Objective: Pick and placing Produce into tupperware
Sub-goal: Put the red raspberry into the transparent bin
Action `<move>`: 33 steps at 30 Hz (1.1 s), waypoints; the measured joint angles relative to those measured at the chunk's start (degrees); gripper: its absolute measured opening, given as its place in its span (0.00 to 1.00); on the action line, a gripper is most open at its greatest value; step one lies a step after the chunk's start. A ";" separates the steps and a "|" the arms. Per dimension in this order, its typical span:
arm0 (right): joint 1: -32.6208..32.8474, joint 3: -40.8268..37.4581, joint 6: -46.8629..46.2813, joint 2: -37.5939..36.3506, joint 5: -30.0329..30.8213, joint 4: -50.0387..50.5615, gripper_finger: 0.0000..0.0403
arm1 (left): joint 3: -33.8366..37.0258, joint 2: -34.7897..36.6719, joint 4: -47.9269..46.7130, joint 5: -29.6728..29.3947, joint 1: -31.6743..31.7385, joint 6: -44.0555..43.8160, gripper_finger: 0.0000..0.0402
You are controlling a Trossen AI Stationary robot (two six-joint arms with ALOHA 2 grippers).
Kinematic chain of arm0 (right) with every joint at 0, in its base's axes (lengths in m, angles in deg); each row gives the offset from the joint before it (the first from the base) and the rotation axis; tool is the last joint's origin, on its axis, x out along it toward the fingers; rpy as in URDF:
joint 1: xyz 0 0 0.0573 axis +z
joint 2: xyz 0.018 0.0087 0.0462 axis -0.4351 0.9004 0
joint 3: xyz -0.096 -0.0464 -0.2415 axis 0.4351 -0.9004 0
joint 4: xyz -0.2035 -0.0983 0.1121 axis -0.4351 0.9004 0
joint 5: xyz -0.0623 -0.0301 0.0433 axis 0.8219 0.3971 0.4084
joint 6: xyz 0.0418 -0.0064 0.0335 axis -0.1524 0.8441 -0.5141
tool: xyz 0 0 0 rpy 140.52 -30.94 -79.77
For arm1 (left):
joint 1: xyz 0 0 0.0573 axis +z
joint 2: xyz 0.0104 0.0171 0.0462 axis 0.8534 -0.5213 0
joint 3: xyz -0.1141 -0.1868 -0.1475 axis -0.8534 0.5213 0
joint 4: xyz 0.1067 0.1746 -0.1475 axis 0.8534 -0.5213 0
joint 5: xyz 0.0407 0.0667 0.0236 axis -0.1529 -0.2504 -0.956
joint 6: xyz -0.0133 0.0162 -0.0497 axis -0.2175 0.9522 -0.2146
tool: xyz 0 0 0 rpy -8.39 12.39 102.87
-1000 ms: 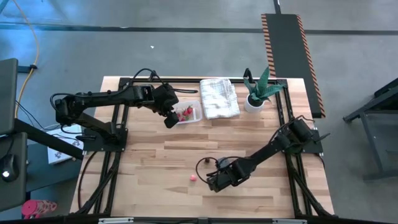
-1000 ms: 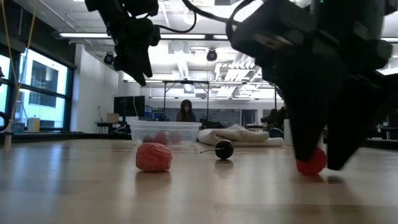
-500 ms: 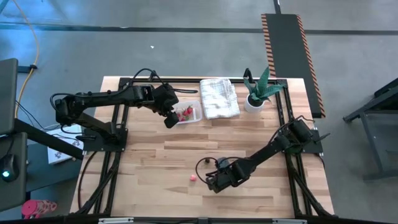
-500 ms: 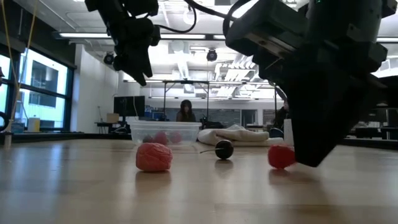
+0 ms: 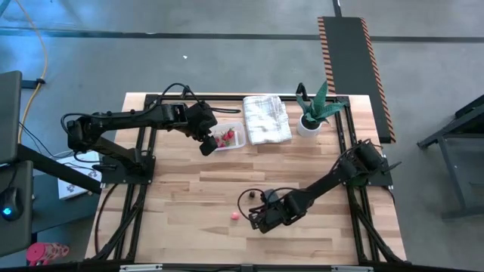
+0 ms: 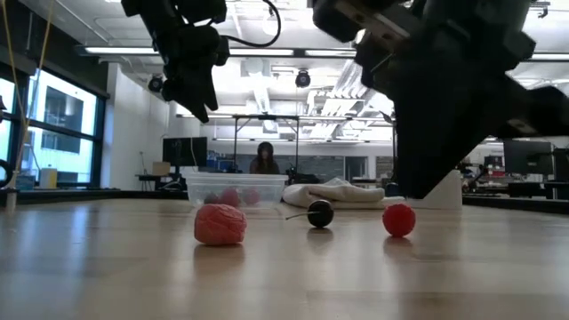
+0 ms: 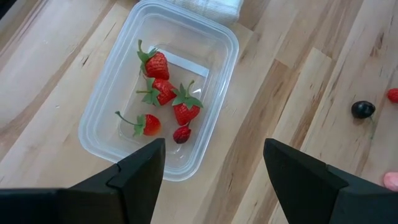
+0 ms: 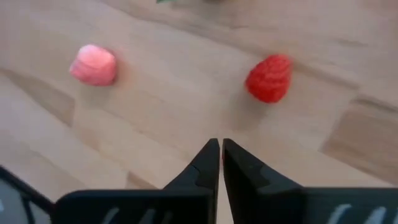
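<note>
The wooden surface [image 5: 189,196] carries everything, and at its back edge sit a folded white towel [image 5: 266,119] and a potted plant [image 5: 314,111], with the clear tupperware [image 7: 106,109] just beside the towel. The left pincer [image 7: 211,171] hovers above that tub with its fingers spread wide and nothing between them; inside lie several strawberries [image 7: 163,92] and a small dark berry [image 7: 181,134]. Near the front, the right pincer [image 8: 220,163] hangs low over the boards with its fingers pressed together, holding nothing — a red berry [image 8: 268,78] and a pink berry [image 8: 93,64] lie loose ahead of it, well apart from each other. A dark cherry [image 6: 319,212] rests on the boards farther back. The main risk is a closed pincer descending onto a round piece: it would nudge the berry and send it rolling, perhaps off the edge. A lesser one — fingers opened too late straddle nothing, or clip the red berry off-centre and squash it.
</note>
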 joint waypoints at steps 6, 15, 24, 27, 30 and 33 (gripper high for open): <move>-1.48 0.00 2.28 -1.26 -0.80 4.49 0.13 | 0.00 0.00 -0.03 0.11 0.00 -0.01 0.65; -5.65 0.00 10.34 -1.24 -3.41 4.90 0.41 | 0.00 0.00 -0.33 0.14 0.00 -0.09 0.65; -7.35 0.00 11.33 -1.24 -5.59 5.84 0.55 | 0.00 0.00 -0.39 0.13 0.00 -0.17 0.65; -6.78 0.00 10.09 -1.24 -6.10 6.73 0.56 | 0.00 0.00 -0.39 0.13 0.00 -0.17 0.65; -6.55 -0.18 8.74 -1.18 -6.12 6.50 0.56 | 0.00 0.01 -0.37 0.13 0.00 -0.17 0.65; -6.54 -0.46 7.96 -0.49 -6.10 5.69 0.56 | 0.00 0.02 -0.35 0.13 0.00 -0.17 0.65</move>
